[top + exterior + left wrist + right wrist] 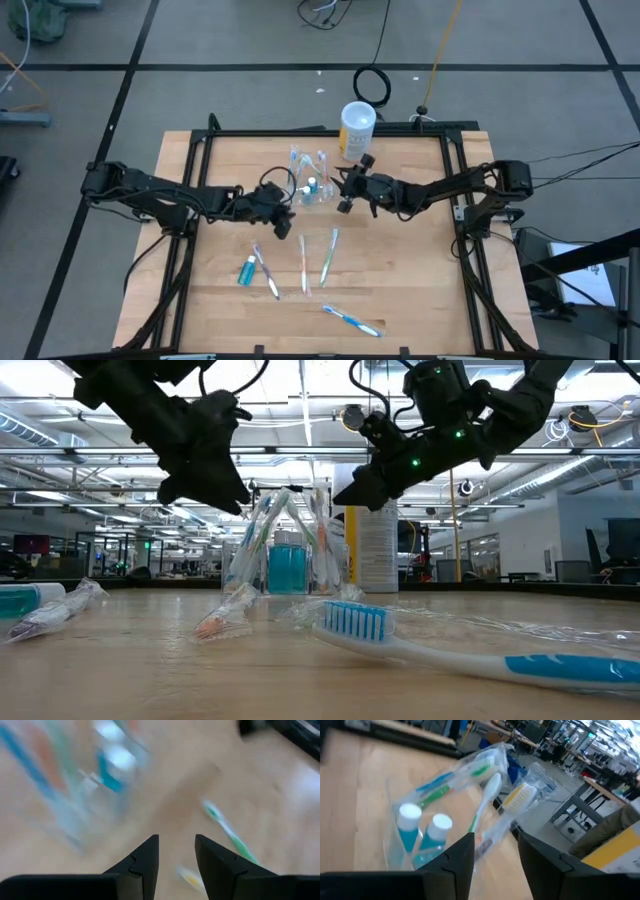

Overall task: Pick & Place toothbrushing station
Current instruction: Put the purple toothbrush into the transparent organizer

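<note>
The clear plastic holder (311,187) stands on the table's far middle. It holds several wrapped toothbrushes and two teal tubes (422,832); it also shows in the low view (285,555). My left gripper (284,218) is open and empty, raised just left of and nearer than the holder; in its wrist view (177,851) the holder is a blur. My right gripper (337,187) is open and empty, raised just right of the holder and pointing at it (495,847). Neither touches it.
A white canister (357,128) with a yellowish label stands at the far edge behind the holder. Loose toothbrushes (303,265) and a teal tube (246,270) lie on the near middle of the table, and a blue toothbrush (352,320) lies near the front edge.
</note>
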Controlling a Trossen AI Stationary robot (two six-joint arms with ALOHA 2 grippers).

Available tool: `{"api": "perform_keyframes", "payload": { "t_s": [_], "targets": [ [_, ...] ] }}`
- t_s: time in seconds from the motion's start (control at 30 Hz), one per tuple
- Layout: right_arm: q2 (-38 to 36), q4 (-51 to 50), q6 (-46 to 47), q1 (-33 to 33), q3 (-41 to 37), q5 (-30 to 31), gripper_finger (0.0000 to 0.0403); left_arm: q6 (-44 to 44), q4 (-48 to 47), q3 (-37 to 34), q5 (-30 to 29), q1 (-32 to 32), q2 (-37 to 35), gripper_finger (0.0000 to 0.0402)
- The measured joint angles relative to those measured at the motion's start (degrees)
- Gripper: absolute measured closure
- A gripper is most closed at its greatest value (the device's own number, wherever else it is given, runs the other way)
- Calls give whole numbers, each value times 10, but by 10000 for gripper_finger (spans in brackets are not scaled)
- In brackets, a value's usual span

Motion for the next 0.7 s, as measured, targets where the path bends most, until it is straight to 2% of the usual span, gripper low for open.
{"api": "perform_keyframes", "payload": {
  "t_s": [0.1, 0.17, 0.3, 0.43, 0.7],
  "targets": [
    [-16, -47, -30, 0, 0, 0, 254, -20, -21, 0, 77, -1, 0, 268],
    [-26, -81, -51, 0, 0, 0, 255, -45, -54, 0, 102, -1, 0, 268],
    [-47, -123, -89, 0, 0, 1, 256, -69, -141, 0, 107, -3, 0, 268],
    [-65, -144, -104, 0, 0, 1, 255, -129, -218, 0, 116, -3, 0, 268],
    [-71, -140, -130, 0, 0, 1, 256, -150, -273, 0, 177, -3, 0, 253]
  ]
}}
